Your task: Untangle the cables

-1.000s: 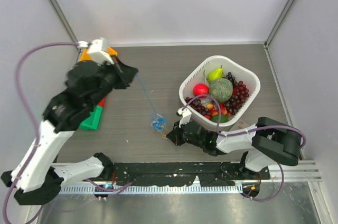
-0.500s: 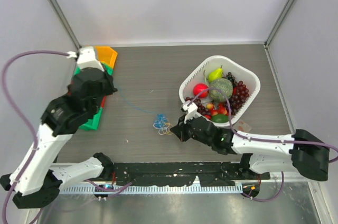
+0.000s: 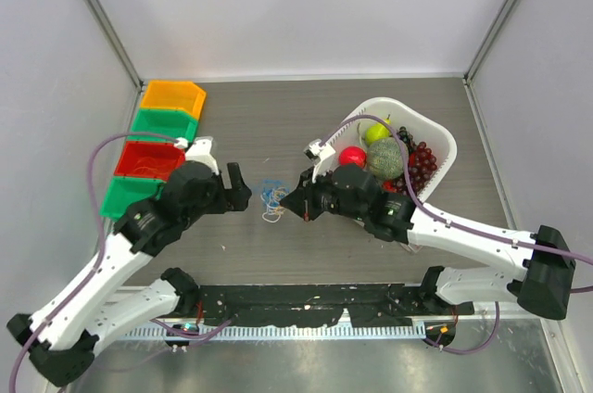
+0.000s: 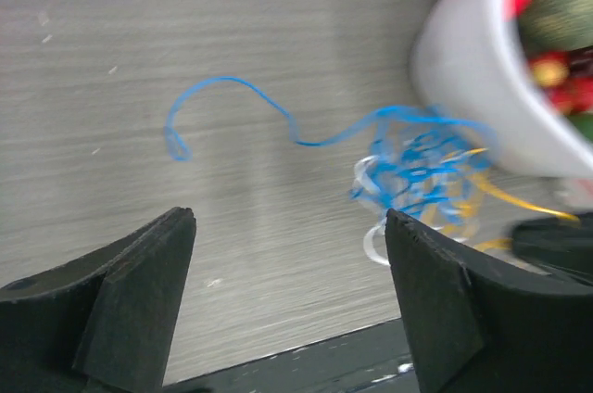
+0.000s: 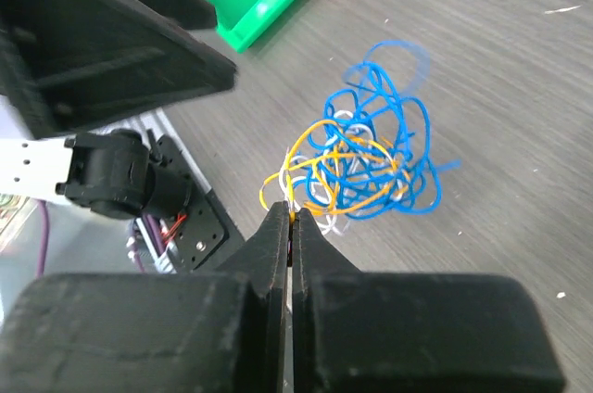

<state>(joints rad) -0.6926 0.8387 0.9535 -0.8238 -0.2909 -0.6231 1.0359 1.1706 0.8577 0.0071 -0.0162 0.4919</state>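
The cables [image 3: 272, 200] are a small clump of thin blue, orange and white wires hanging from my right gripper above mid-table. My right gripper [image 3: 291, 207] is shut on an orange wire at the clump's edge [image 5: 293, 215], with the rest of the clump [image 5: 375, 157] spread just beyond its tips. Left of the clump, my left gripper [image 3: 246, 191] stands open and holds nothing. In the left wrist view its fingers [image 4: 139, 291] are wide apart. A loose blue strand [image 4: 236, 87] curls in the air ahead of them, and the clump [image 4: 422, 171] is up to the right.
A white basket [image 3: 443, 138] of fruit stands right of the clump, behind the right arm. Orange [image 3: 172, 95], green [image 3: 165, 122], red [image 3: 148, 159] and green [image 3: 125, 194] bins line the left wall. The black base rail runs along the near edge.
My left gripper let go of the blue strand, opened, and swung down from the bins to beside the clump. The right gripper carried the clump up and left.
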